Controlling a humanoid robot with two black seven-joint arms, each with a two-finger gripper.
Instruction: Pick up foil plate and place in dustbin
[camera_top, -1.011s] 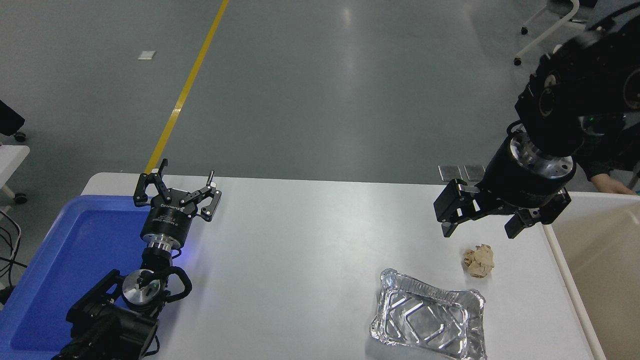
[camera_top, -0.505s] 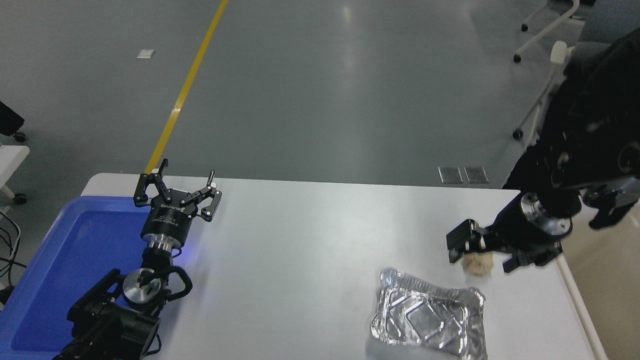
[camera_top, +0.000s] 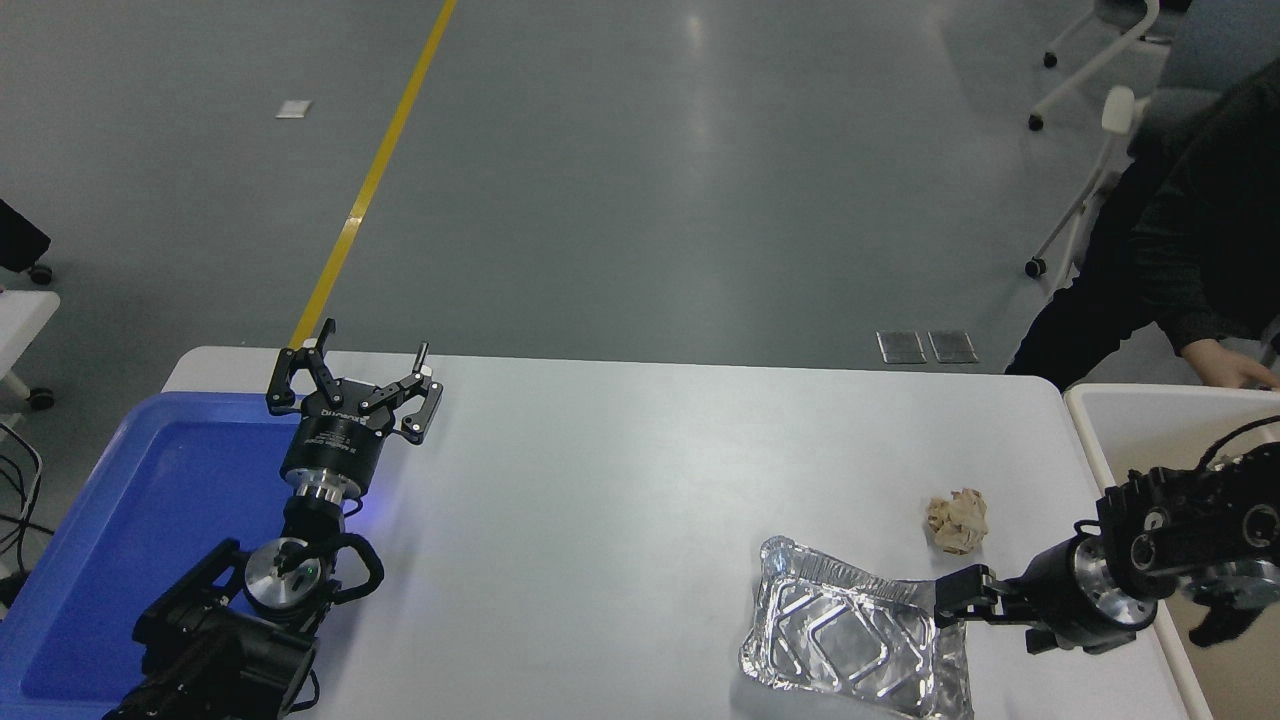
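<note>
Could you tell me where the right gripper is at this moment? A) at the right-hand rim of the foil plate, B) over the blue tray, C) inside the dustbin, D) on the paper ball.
A: the right gripper reaches in low from the right and is still above the foil plate at its right-hand rim.

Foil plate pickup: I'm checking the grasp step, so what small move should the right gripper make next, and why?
Probably go lower to the rim, still open, before closing. The right gripper is still above the foil plate's right edge, near its far corner, and the plate lies flat on the table, not lifted.
</note>
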